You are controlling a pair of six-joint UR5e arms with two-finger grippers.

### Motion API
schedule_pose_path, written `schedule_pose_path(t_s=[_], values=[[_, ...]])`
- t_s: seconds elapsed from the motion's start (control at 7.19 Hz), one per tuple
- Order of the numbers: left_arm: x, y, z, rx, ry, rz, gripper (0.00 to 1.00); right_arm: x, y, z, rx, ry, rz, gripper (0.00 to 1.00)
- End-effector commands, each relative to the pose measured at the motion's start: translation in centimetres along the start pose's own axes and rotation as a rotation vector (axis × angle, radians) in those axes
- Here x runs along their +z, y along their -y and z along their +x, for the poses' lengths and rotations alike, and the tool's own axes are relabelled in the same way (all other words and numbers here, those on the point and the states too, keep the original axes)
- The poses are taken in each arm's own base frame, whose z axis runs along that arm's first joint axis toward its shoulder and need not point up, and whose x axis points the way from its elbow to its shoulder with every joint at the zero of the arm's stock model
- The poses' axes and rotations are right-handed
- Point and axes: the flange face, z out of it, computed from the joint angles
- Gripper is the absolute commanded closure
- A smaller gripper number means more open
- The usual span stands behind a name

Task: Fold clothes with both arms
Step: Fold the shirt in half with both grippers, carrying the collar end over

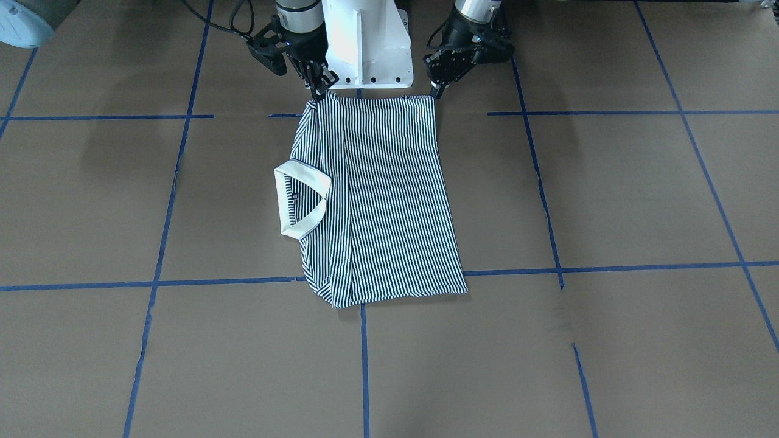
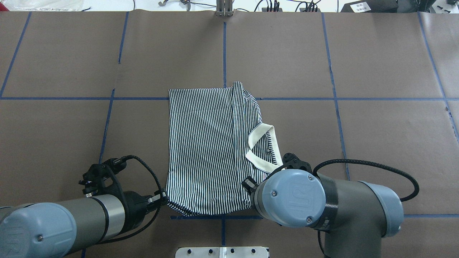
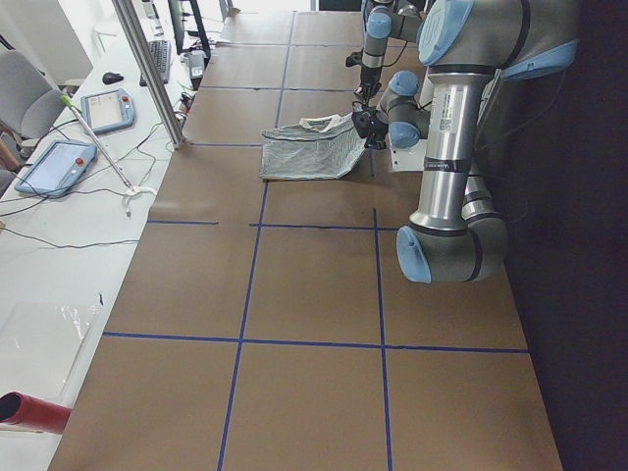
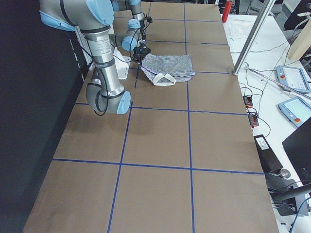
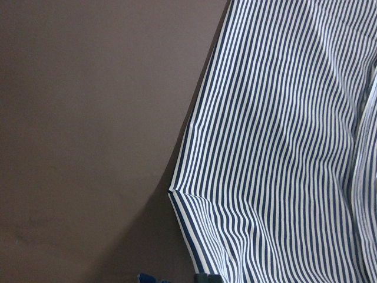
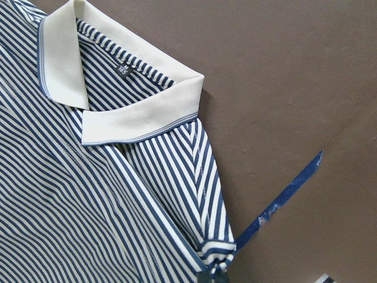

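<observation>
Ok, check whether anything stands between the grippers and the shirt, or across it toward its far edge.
Nothing visible does. The left gripper and right gripper each sit at a near corner of the polo shirt. At its side edge lies its own collar.

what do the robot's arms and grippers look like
The left arm and right arm are silver-grey tubes with rounded light-blue joint caps; one cap bears an embossed logo. Looping black cables run to the black left gripper and right gripper.
</observation>
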Motion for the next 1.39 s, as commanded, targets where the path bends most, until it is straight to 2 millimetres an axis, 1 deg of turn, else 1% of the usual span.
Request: schedule_pose_path(t_s=[0.0,0.14,0.28,0.42,0.56,0.7,0.83,0.97,1.11,1.25], values=[[-0.9,4.3,4.8,0.05,-0.042,0.091,1.0,-2.1,4.9,-3.2,-0.017,0.044,0.043,1.0],[0.5,8.1,6.4,0.076,-0.016,0.132,1.0,-3.1,7.8,-7.0,0.013,0.055,0.045,1.0],[0.9,11.4,7.6,0.118,-0.003,0.163,1.0,-3.3,9.4,-11.6,0.027,0.049,0.05,1.0],[1.9,13.7,7.5,0.134,0.02,0.198,1.0,-2.9,11.6,-14.5,0.017,0.04,0.08,1.0],[2.8,15.3,8.3,0.149,0.037,0.225,1.0,-1.9,13.0,-17.6,-0.001,0.054,0.095,1.0],[3.6,15.9,8.4,0.148,0.042,0.232,1.0,-0.3,13.8,-20.0,0.012,0.051,0.093,1.0],[5.0,16.7,8.2,0.154,0.035,0.239,1.0,0.8,14.4,-21.0,-0.007,0.045,0.093,1.0],[6.9,18.7,7.8,0.151,0.03,0.258,1.0,1.7,15.5,-22.2,-0.039,0.032,0.109,1.0],[9.3,22.0,7.8,0.145,0.01,0.293,1.0,2.6,16.6,-24.4,-0.083,0.001,0.124,1.0],[12.7,26.1,7.8,0.205,0.038,0.33,1.0,5.5,18.7,-27.6,-0.125,0.012,0.125,1.0]])
